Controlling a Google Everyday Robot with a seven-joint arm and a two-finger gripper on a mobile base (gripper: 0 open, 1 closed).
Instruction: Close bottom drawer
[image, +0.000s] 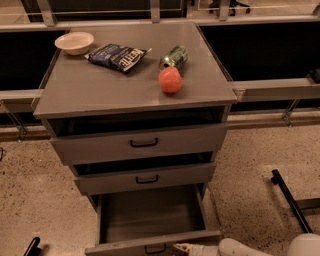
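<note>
grey cabinet (100, 92) fills my view, with three drawers stacked in its front. the bottom drawer (150, 215) is pulled far out. its deep box lies open to me and its flat front sits at the lower edge of the frame, the small black handle (155, 248) just showing. the middle drawer (147, 178) and the top drawer (142, 142) each stand out a little, with a dark gap above each. the gripper (182, 247) is at the bottom edge, at the bottom drawer's front and just right of the handle. its pale arm (240, 247) comes in from the lower right. i cannot tell whether the gripper is spread or pressed together. on the cabinet top i see a pale bowl (74, 42) at the back left, a dark chip bag (117, 56) beside it, a green can (174, 56) on its side, and an orange-red fruit (170, 80) just in front of the can.
</note>
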